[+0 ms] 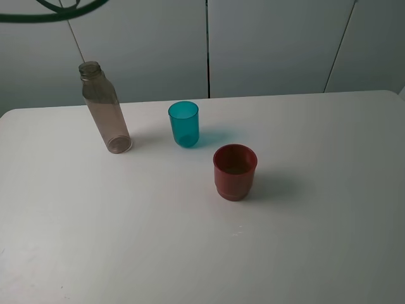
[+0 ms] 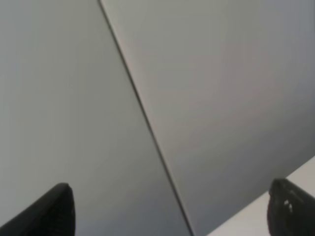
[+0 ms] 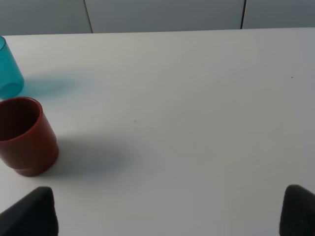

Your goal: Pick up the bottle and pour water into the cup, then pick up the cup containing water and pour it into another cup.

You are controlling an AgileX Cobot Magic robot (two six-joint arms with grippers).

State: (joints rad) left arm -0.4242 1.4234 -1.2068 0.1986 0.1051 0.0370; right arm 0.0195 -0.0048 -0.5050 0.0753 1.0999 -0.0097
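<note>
The clear brownish bottle (image 1: 105, 109) stands upright, uncapped, at the back left of the white table (image 1: 316, 221). The teal cup (image 1: 184, 123) stands to its right; it also shows in the right wrist view (image 3: 9, 69). The dark red cup (image 1: 235, 171) stands nearer the front, right of the teal one, and shows in the right wrist view (image 3: 23, 136). No arm shows in the high view. My left gripper (image 2: 170, 209) is open and empty, facing the wall. My right gripper (image 3: 167, 214) is open and empty.
A grey panelled wall (image 1: 272, 44) with vertical seams runs behind the table's far edge. A dark cable loop (image 1: 57, 11) hangs at the top left of the high view.
</note>
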